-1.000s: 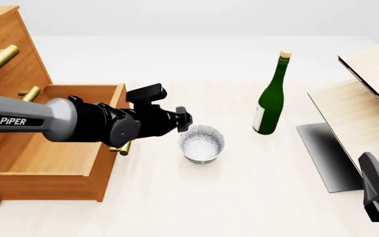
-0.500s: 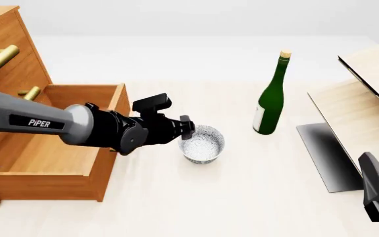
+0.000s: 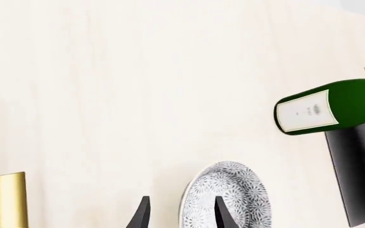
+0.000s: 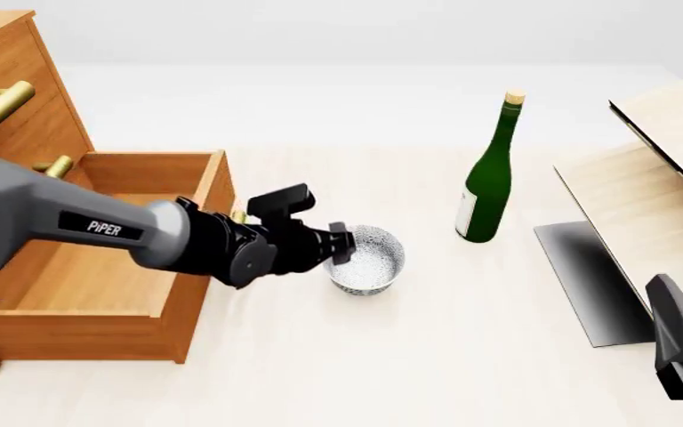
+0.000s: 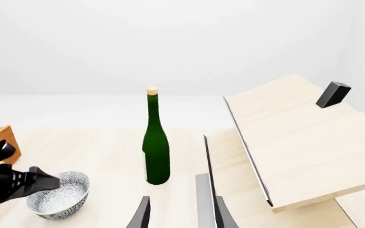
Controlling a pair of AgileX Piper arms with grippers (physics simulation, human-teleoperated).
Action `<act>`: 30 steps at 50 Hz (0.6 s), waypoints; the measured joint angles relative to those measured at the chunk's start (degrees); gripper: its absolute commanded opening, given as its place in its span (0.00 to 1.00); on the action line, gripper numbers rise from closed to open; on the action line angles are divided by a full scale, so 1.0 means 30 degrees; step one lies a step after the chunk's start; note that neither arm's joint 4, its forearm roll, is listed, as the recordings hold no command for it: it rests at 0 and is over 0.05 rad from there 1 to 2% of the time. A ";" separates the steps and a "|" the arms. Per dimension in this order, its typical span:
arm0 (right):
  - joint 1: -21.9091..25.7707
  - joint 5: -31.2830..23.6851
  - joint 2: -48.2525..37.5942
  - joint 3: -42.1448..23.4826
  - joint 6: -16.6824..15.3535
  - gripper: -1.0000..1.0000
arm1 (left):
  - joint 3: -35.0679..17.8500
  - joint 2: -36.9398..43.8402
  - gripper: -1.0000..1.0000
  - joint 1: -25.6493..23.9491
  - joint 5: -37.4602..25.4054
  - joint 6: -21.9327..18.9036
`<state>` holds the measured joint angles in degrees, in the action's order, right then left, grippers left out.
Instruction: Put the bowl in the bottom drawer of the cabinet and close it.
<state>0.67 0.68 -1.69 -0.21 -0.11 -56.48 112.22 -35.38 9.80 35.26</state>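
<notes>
Your right gripper [image 5: 177, 213] sits near-right, fingers apart, nothing between them, well away from everything. Your left gripper [image 4: 339, 244] is at the bowl [image 4: 366, 259], fingers apart and straddling its left rim (one finger inside, one outside per the wrist view; can't tell if they touch). The bowl stands upright on the table [image 4: 437, 356], just right of the bottom drawer [image 4: 92, 267], which is pulled open from the cabinet [image 4: 15, 98]. Farther right stands the green bottle [image 4: 489, 178], upright, with the pale wood structure [image 4: 662, 178] beyond it.
</notes>
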 measured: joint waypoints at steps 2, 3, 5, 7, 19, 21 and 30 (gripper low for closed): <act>0.0000 -0.0001 0.0001 0.0000 0.0000 1.00 | -0.0006 0.0083 1.00 -0.0012 0.0028 0.0040; 0.0000 0.0000 0.0001 0.0000 0.0000 1.00 | -0.0010 0.0126 1.00 -0.0016 0.0040 0.0056; 0.0000 -0.0001 0.0001 0.0000 0.0000 1.00 | -0.0020 0.0204 1.00 -0.0023 0.0061 0.0085; 0.0001 -0.0001 0.0002 0.0000 0.0000 1.00 | -0.0034 0.0272 1.00 -0.0019 0.0076 0.0100; 0.0001 -0.0001 0.0002 0.0000 0.0000 1.00 | -0.0159 0.0643 0.00 0.0083 0.0125 0.0063; 0.0001 -0.0001 0.0003 0.0000 -0.0001 1.00 | -0.0164 0.0649 0.00 0.0089 0.0144 0.0072; 0.0000 -0.0001 0.0003 0.0000 -0.0001 1.00 | -0.0009 0.0438 0.00 0.0163 0.0262 -0.0026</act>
<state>0.67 0.68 -1.68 -0.21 -0.11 -56.51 113.53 -34.89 10.59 35.19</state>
